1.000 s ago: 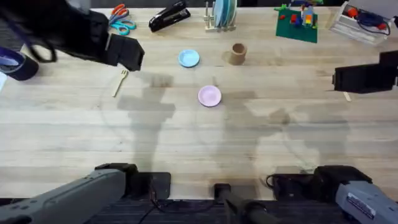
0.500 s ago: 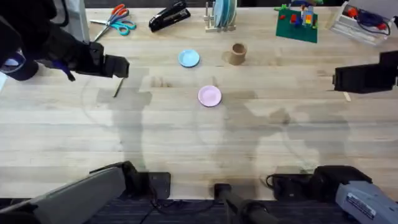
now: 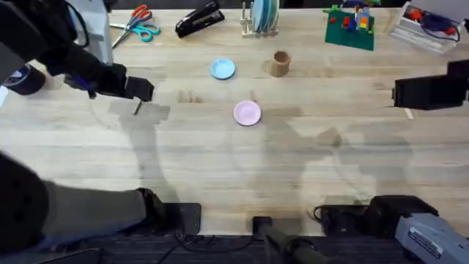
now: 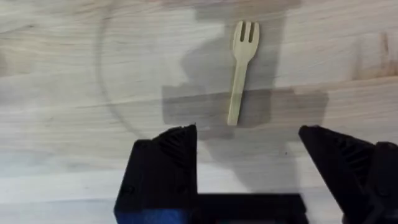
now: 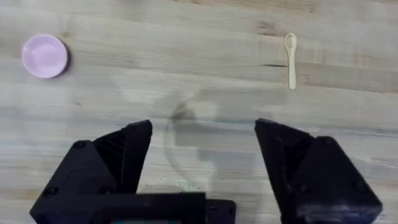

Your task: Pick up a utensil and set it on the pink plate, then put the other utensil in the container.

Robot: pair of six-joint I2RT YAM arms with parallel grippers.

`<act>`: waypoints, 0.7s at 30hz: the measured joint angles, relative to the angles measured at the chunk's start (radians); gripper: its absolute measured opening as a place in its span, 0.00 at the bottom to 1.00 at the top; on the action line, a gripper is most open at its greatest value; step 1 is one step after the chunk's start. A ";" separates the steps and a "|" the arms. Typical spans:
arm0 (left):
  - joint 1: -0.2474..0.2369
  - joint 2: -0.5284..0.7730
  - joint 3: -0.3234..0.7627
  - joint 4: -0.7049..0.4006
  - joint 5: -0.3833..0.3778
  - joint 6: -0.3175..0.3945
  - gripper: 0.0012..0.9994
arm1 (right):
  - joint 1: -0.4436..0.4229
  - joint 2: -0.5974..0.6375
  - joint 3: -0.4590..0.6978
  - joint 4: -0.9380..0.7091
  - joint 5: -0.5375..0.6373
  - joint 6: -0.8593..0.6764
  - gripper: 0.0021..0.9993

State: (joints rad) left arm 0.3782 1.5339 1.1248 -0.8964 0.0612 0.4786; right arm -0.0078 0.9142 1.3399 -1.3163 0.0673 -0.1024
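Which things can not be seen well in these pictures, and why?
- The fork: in the overhead view the left gripper covers its tined end; the left wrist view shows it whole.
- The other utensil: in the overhead view the right arm covers most of it; the right wrist view shows it whole.
- The container: its inside is too small to make out.

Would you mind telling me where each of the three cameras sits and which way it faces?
Overhead: above the arms' bases, looking down and forward over the table; both arms show.
Left wrist: looks down at the fork; open left gripper at the edge.
Right wrist: looks down at the spoon-like utensil; open right gripper.
Shared: pink plate, overhead and right wrist.
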 joint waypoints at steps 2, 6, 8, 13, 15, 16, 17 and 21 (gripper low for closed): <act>0.000 0.038 0.000 0.017 0.006 -0.002 0.99 | 0.000 0.000 0.000 0.000 0.000 0.000 0.99; 0.000 0.087 0.000 0.055 0.015 -0.004 0.99 | 0.000 0.000 0.000 0.000 0.000 0.000 1.00; 0.000 0.106 0.000 0.073 0.022 -0.004 0.99 | 0.000 0.000 0.000 0.001 0.000 0.000 1.00; -0.001 0.155 0.000 0.095 0.025 -0.004 0.99 | 0.000 0.000 0.000 0.001 0.000 -0.003 0.99; -0.004 0.168 0.000 0.112 0.025 -0.003 0.99 | 0.000 0.000 0.000 0.001 0.000 -0.003 0.99; -0.005 0.172 0.000 0.117 0.025 -0.003 0.99 | 0.000 0.000 0.000 0.001 0.000 -0.003 0.99; -0.007 0.174 0.000 0.123 0.025 -0.003 0.99 | 0.000 0.000 0.000 0.001 0.000 -0.003 0.99; -0.008 0.176 0.000 0.132 0.026 0.001 0.99 | 0.000 0.000 0.000 0.001 0.000 -0.003 0.99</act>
State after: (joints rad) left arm 0.3698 1.7096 1.1248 -0.7639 0.0867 0.4797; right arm -0.0078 0.9142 1.3399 -1.3155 0.0673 -0.1054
